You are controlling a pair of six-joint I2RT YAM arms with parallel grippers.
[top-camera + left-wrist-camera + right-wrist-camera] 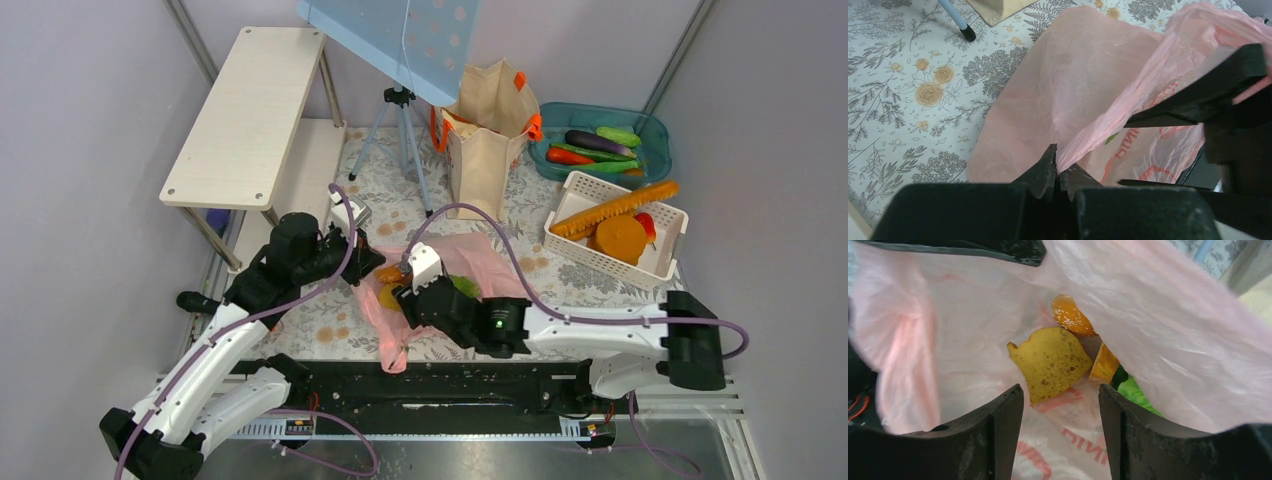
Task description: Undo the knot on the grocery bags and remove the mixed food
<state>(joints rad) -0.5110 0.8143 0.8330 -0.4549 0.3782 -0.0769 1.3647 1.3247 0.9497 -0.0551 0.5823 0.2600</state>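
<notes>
- The pink plastic grocery bag (470, 262) is lying on the floral tablecloth (560, 275), mid-table, just in front of the two arms.
- The left gripper (1058, 167) is clamped together on a twisted strip of the bag's edge; that edge is being held up off the cloth.
- The right gripper (1060, 400) is being held at the bag's mouth with its jaws apart; nothing is being gripped between them.
- The mixed food is being seen inside the bag in the right wrist view: a yellow spotted sponge-like piece (1052, 360), a seeded orange bun piece (1072, 316) behind it, an orange wedge (1104, 365) and a green leafy bit (1135, 392) to its right.
- The yellow piece is lying just beyond the gap between the right fingers (998, 430); whether it is being touched cannot be told.
- A beige tote with orange handles (490, 135) is standing upright at the back.
- A white basket (615, 235) and a teal tray (600, 145) with toy food are sitting at the right, well apart from the bag.
</notes>
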